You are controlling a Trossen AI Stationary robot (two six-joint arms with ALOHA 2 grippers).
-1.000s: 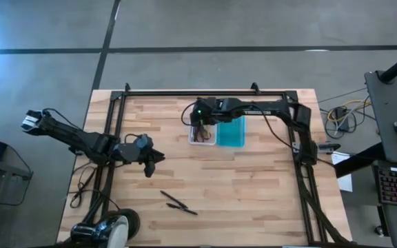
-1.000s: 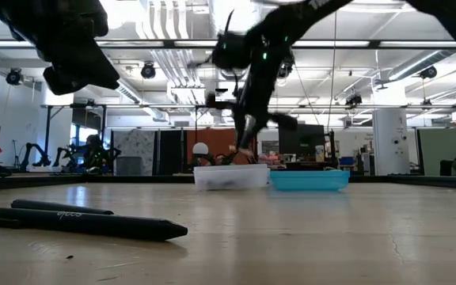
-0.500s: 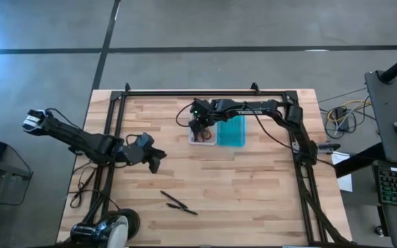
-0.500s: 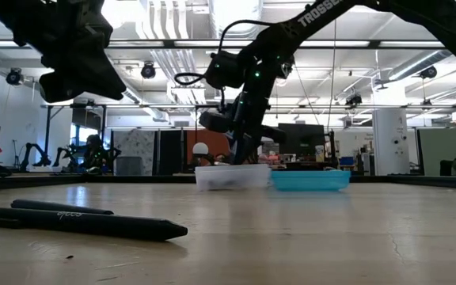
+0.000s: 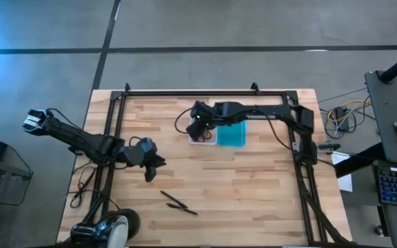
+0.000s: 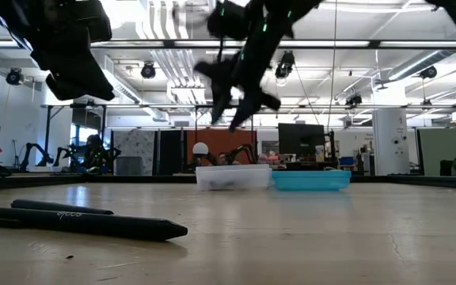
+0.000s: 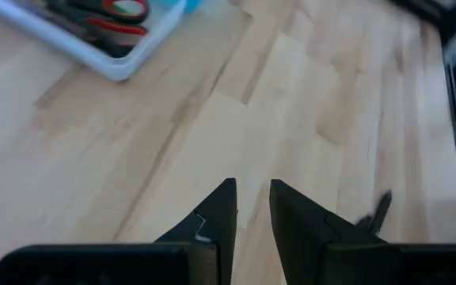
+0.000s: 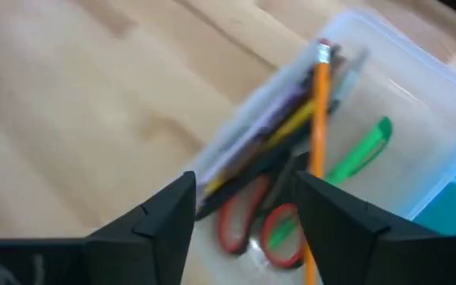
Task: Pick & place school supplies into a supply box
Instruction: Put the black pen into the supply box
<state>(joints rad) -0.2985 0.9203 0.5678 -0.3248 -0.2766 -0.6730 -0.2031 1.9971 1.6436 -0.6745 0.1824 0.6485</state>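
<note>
The clear supply box (image 5: 202, 135) stands at the table's far middle, its teal lid (image 5: 231, 133) lying open beside it. Inside, the right wrist view shows an orange pencil (image 8: 319, 119), a yellow pencil (image 8: 291, 127), a green marker (image 8: 362, 158) and red-handled scissors (image 8: 252, 226). My right gripper (image 8: 244, 198) hovers open above the box (image 6: 232, 176), holding nothing. Two dark pens (image 5: 178, 203) lie side by side on the near part of the table. My left gripper (image 5: 151, 165) hangs above the table's left half, its fingers (image 7: 220, 210) slightly apart with nothing between them.
A black frame rail (image 5: 205, 91) runs along the table's far edge, with side rails at the left and right. Bare wood lies between the box and the pens (image 6: 77, 220). A cable (image 5: 81, 182) hangs off the left edge.
My right gripper was low at the box with its fingers closed, and has since risen above it, its fingers opening. The box and the pens have stayed in place.
</note>
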